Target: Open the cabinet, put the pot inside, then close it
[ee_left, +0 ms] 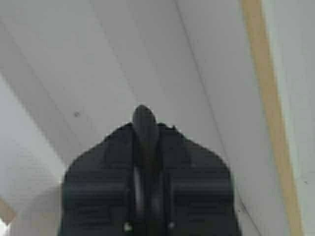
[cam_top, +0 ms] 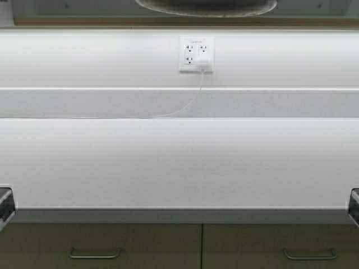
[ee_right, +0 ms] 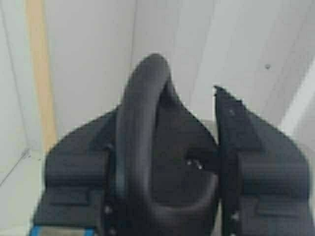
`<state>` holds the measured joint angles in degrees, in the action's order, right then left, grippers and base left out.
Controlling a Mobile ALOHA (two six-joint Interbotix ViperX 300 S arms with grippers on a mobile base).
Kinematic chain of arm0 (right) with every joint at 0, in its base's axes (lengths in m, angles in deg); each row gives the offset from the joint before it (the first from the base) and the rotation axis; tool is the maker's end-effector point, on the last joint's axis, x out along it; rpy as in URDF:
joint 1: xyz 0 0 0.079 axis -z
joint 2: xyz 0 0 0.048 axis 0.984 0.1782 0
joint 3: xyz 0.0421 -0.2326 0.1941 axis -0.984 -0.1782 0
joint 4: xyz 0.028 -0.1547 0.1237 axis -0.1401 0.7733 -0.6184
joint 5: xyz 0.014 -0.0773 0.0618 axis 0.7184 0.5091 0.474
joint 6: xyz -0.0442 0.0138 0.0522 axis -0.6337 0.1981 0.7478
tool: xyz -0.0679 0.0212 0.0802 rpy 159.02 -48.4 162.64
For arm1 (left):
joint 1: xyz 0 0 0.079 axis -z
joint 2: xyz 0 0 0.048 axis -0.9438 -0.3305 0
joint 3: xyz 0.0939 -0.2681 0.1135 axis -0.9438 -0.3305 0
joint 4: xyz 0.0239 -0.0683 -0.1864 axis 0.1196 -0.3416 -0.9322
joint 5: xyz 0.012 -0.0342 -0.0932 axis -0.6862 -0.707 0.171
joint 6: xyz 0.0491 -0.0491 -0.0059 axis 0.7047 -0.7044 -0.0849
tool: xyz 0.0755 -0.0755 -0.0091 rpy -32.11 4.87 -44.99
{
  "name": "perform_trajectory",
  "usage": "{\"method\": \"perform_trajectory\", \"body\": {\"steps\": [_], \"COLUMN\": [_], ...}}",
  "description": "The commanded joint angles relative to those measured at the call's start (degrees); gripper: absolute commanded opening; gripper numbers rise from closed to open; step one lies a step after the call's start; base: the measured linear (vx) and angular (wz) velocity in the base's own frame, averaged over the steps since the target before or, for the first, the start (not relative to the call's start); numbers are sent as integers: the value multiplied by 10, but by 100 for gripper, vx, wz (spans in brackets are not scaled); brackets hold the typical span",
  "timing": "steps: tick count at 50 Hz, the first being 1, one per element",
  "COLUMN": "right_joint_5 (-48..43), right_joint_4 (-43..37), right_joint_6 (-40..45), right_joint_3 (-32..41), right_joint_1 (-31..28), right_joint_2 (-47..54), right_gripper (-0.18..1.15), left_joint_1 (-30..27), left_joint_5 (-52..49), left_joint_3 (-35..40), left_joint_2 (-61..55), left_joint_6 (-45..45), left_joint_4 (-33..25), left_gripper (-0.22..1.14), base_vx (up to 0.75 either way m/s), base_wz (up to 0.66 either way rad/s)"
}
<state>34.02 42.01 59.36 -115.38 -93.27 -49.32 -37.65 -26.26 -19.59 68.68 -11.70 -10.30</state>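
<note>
Left end effector [ee_left: 146, 147], right end effector [ee_right: 197, 162] each clamp pot handle [ee_right: 142, 128].

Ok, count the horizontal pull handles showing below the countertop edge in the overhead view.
2. The left pull handle sits on the drawer front at lower left; the right pull handle sits on the drawer front at lower right. More may lie beyond the frame edges.

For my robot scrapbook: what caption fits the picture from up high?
A bare white countertop, a wall outlet with one cord plugged in, drawers below.
</note>
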Motion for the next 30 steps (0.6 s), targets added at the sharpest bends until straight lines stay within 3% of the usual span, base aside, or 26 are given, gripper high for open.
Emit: {"method": "perform_trajectory", "body": {"steps": [1, 12, 30], "right_joint_5": [0, 65, 132], "right_joint_4": [5, 4, -1], "right_joint_6": [24, 20, 13], "right_joint_3": [45, 76, 262], "right_joint_1": [-80, -89, -87], "right_joint_2": [-18, -32, 94], "right_gripper": [8, 8, 8], "left_joint_1": [24, 24, -12], "left_joint_5": [-4, -30, -93], "left_joint_3": [45, 87, 229], "left_joint_2": [1, -11, -126], "left_joint_6": [-6, -9, -13], "left_joint_4": [4, 4, 5], "left_gripper": [4, 4, 4], "base_vx": [16, 22, 10], "base_wz": [-4, -1, 1]}}
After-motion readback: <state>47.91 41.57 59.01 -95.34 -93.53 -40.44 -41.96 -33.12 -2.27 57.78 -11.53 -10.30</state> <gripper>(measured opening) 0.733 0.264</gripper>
